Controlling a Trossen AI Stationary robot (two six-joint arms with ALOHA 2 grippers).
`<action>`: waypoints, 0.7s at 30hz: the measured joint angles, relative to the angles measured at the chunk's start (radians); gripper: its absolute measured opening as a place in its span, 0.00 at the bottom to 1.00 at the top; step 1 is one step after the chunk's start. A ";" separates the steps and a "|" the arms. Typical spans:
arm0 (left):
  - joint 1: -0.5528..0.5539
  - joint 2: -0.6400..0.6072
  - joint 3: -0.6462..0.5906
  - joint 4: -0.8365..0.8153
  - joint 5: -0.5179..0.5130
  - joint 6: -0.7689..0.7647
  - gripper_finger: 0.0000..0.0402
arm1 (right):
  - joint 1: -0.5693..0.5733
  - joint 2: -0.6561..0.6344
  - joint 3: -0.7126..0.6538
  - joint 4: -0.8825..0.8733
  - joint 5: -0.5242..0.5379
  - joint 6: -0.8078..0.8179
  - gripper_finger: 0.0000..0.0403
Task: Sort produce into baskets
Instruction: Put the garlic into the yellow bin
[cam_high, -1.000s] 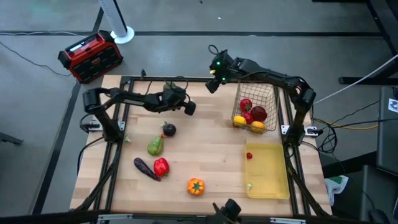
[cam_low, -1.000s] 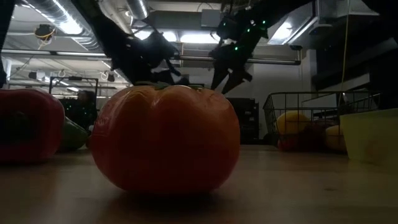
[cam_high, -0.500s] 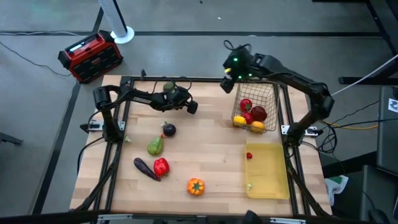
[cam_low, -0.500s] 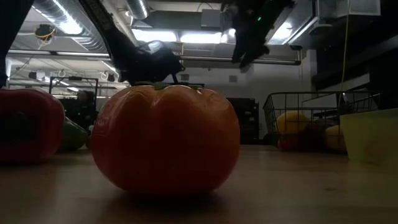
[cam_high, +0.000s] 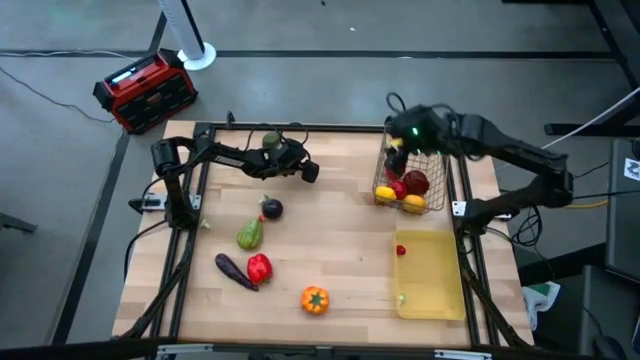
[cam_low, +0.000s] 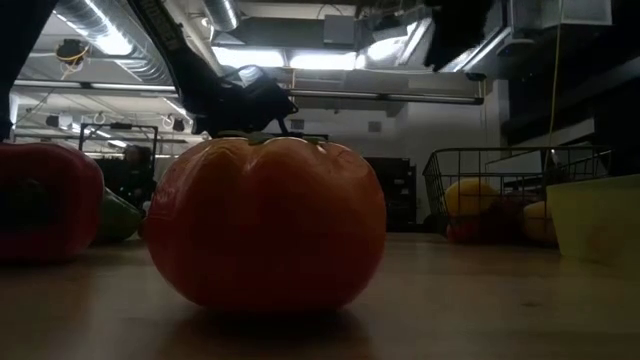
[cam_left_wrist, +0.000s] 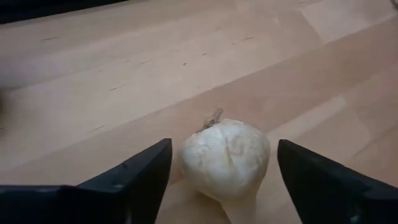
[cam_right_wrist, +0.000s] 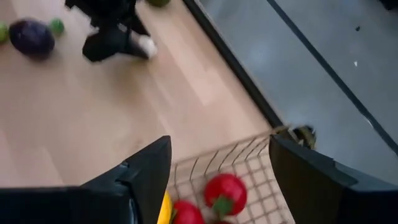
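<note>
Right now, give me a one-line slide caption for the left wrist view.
Left end effector straddles a white garlic bulb on the wooden table, fingers either side, not yet touching.

My left gripper (cam_high: 308, 172) reaches low over the table's far centre, fingers parted, while my right gripper (cam_high: 398, 140) hovers far right, fingers apart.
</note>
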 joint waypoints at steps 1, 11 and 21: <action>0.000 0.000 0.000 0.001 0.007 0.000 0.67 | 0.018 -0.026 -0.040 0.006 0.010 0.023 0.66; 0.000 0.000 0.000 0.003 0.057 -0.016 0.46 | 0.204 -0.152 -0.416 0.192 0.073 0.198 0.66; -0.020 -0.004 -0.002 0.133 0.278 -0.054 0.42 | 0.355 -0.121 -0.598 0.570 0.073 0.188 0.66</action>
